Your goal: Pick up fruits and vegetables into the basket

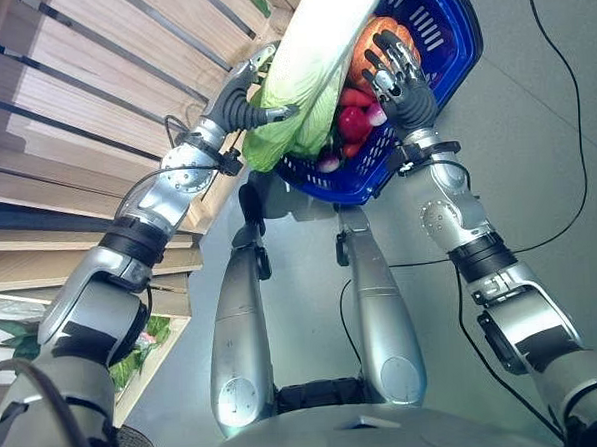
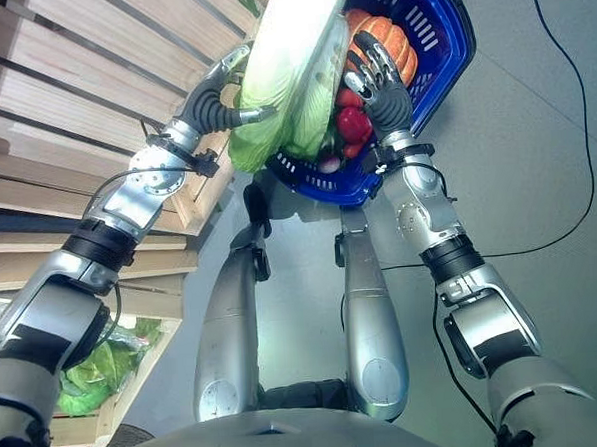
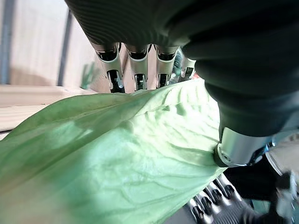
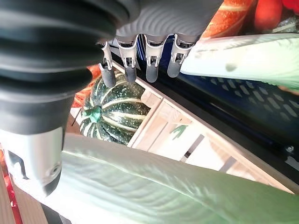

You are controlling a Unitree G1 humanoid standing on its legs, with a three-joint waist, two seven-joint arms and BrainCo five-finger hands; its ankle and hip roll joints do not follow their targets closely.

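A blue plastic basket [image 1: 461,45] stands on the floor and holds an orange pumpkin [image 1: 367,38] and red vegetables [image 1: 353,122]. A long pale green cabbage [image 1: 315,62] is held up over the basket's left side, its leafy end hanging outside. My left hand [image 1: 242,98] is shut on the cabbage from the left; in the left wrist view the leaf [image 3: 117,158] sits between thumb and fingers [image 3: 135,65]. My right hand [image 1: 408,90] hovers over the basket beside the pumpkin, open with spread fingers [image 4: 152,60]. Past them, the right wrist view shows a cabbage leaf [image 4: 154,186].
Wooden slatted shelving [image 1: 73,115] runs along the left. A lower crate there holds leafy greens [image 2: 96,374]. In the right wrist view a dark green striped squash [image 4: 112,112] lies by a wooden crate [image 4: 177,130]. Grey floor [image 1: 535,151] spreads to the right.
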